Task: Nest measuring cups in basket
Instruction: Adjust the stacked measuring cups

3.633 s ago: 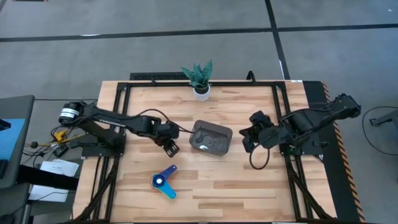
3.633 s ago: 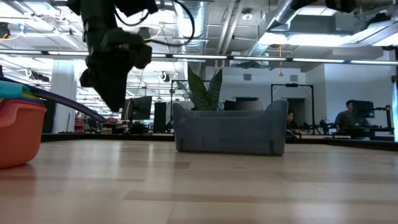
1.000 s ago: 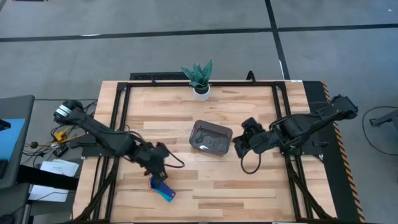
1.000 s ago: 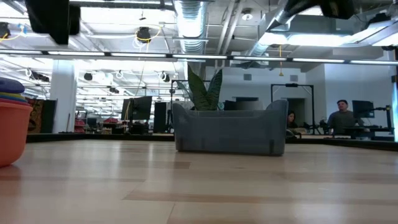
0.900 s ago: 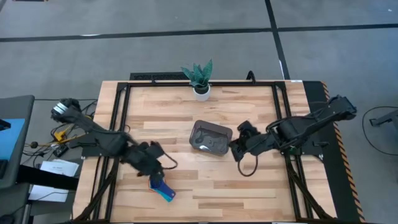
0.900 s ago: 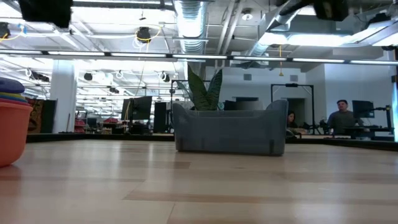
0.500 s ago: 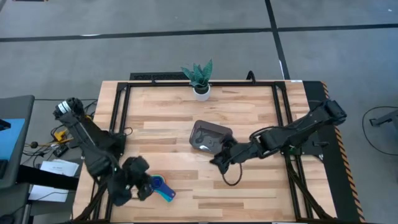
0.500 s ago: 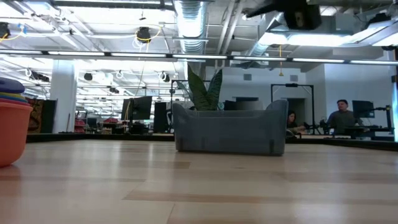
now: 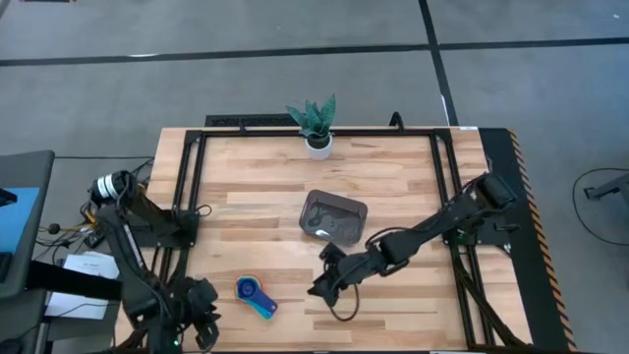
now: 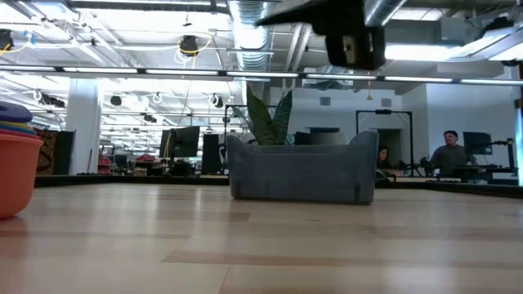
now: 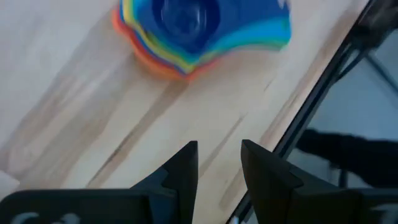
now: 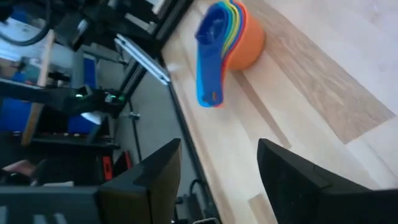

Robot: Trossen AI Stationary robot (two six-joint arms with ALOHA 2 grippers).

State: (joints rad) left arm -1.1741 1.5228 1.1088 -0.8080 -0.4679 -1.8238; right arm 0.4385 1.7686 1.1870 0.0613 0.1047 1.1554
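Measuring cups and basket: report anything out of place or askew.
The measuring cups are nested in one stack but sit on the bare table near its front left, well apart from the basket, which looks empty of cups. The stack stands upright; nothing looks spilled or damaged. The potted plant stands upright at the back edge.

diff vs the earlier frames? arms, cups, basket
The left gripper has pulled away from the nested measuring cups to the table's front-left corner, empty, jaws slightly apart. The right gripper has swung from beside the basket across toward the cups, jaws now open, holding nothing. The top cup's handle has swung toward the front right, into line with the other handles. Basket and potted plant are unmoved.
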